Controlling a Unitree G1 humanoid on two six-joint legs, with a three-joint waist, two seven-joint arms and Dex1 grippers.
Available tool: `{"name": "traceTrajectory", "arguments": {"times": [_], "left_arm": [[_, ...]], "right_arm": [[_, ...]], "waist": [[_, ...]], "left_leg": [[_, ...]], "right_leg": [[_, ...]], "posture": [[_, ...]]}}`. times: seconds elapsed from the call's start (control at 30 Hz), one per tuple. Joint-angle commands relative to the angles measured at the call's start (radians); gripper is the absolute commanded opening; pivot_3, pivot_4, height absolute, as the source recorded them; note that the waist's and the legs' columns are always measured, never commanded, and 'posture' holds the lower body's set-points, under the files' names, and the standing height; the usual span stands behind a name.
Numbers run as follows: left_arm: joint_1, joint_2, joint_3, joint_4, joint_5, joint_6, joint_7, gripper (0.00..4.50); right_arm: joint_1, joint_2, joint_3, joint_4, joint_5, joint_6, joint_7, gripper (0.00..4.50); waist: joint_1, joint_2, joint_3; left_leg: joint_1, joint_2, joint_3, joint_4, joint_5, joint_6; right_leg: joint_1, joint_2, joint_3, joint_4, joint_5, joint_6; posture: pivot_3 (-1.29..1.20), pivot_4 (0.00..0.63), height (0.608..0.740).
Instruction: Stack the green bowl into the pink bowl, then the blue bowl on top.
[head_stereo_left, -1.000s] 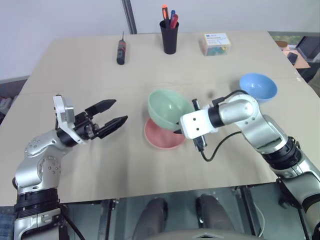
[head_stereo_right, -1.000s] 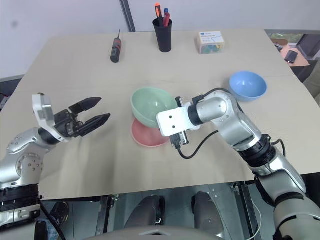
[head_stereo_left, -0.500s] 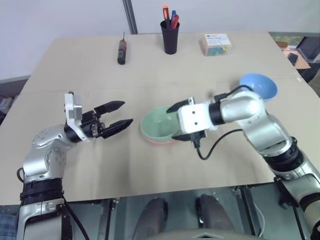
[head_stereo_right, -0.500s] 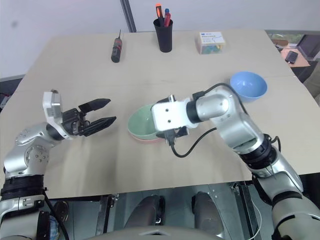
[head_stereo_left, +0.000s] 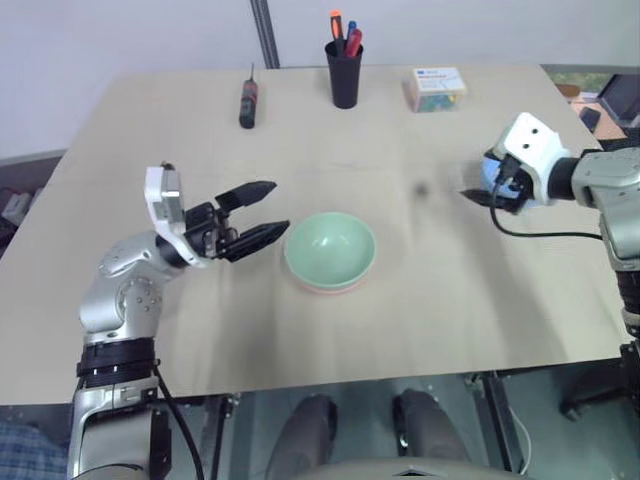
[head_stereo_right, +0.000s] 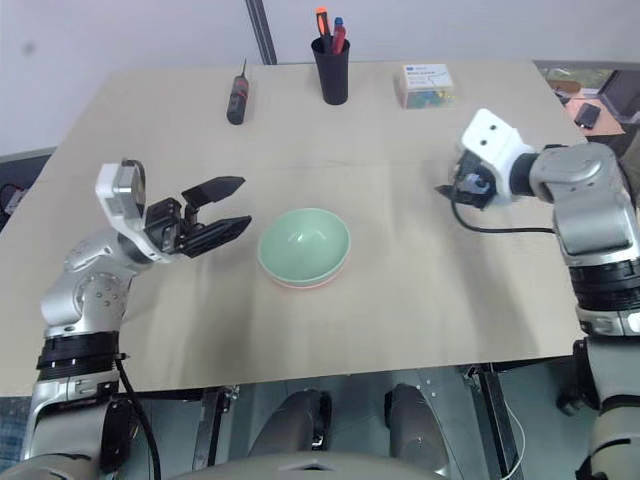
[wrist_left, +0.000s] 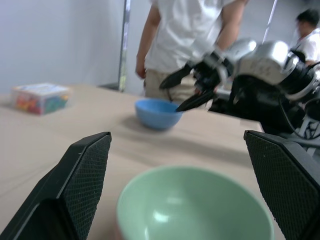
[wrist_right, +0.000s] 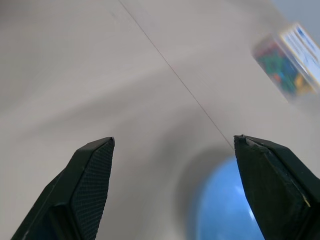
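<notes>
The green bowl (head_stereo_left: 330, 248) sits nested inside the pink bowl (head_stereo_left: 322, 289), of which a thin rim shows beneath it, at the middle of the table. My left gripper (head_stereo_left: 278, 208) hovers open just left of this stack, pointing at it, with nothing between its fingers. The blue bowl (wrist_left: 156, 113) stands upright at the far right of the table, largely hidden behind my right hand in the eye views. My right gripper (wrist_right: 175, 138) is open and empty above the table, right beside the blue bowl (wrist_right: 230, 210).
Along the far edge of the table (head_stereo_left: 450, 300) stand a black pen cup (head_stereo_left: 344, 75), a screwdriver (head_stereo_left: 247, 100) and a clear box of coloured bits (head_stereo_left: 435, 88). A person (wrist_left: 190, 35) stands beyond the table's right side.
My right gripper opened and let go of the green bowl, which now rests in the pink bowl. The right arm swung far right to the blue bowl. My left gripper drifted toward the stack.
</notes>
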Motion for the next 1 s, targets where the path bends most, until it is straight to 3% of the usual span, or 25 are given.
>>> {"name": "traceTrajectory", "arguments": {"times": [0.03,0.3,0.43,0.63,0.87,1.0], "left_arm": [[-0.017,-0.007,0.005,-0.052,-0.027,0.003,0.014,4.50],[-0.033,-0.030,-0.008,-0.064,-0.030,0.004,0.028,4.50],[-0.036,-0.033,-0.012,-0.065,-0.029,0.002,0.029,4.50],[-0.036,-0.036,-0.004,-0.054,-0.029,-0.006,0.049,4.50],[-0.017,-0.027,0.006,-0.045,-0.025,-0.018,0.050,4.50],[-0.004,-0.003,0.015,-0.034,-0.019,-0.020,0.034,4.50]], "right_arm": [[0.010,-0.001,-0.017,0.102,-0.010,-0.086,-0.044,4.00],[-0.034,0.060,0.017,0.439,-0.050,-0.276,-0.111,4.00],[-0.061,0.073,0.051,0.560,-0.090,-0.385,-0.123,2.81],[-0.086,0.086,0.050,0.605,-0.095,-0.432,-0.117,0.10],[-0.090,0.078,0.047,0.576,-0.094,-0.465,-0.093,0.10],[-0.090,0.073,0.041,0.445,-0.073,-0.471,-0.055,0.10]], "waist": [[-0.001,0.000,0.000],[0.005,0.000,0.000],[0.003,0.000,0.000],[0.004,0.000,0.000],[0.004,0.000,0.000],[0.003,0.001,0.000]], "left_leg": [[0.000,0.000,0.000,0.000,0.000,0.000],[0.000,0.000,0.001,0.002,0.000,0.000],[0.000,0.000,0.001,0.002,0.000,0.000],[0.000,0.000,0.001,0.002,0.000,0.000],[0.000,0.001,0.001,0.002,0.000,0.000],[0.000,0.001,0.001,0.002,0.000,0.000]], "right_leg": [[0.000,0.000,0.000,0.001,0.000,0.000],[0.000,0.001,0.001,0.002,0.000,0.000],[0.000,0.001,0.002,0.002,0.000,0.000],[0.000,0.001,0.001,0.002,0.000,0.000],[0.000,0.002,0.001,0.002,0.000,0.000],[0.000,0.002,0.002,0.002,0.000,0.000]], "posture": [[0.00,0.150,0.740],[0.00,0.150,0.740],[0.00,0.150,0.740],[0.00,0.150,0.740],[0.00,0.150,0.740],[0.00,0.150,0.740]]}}
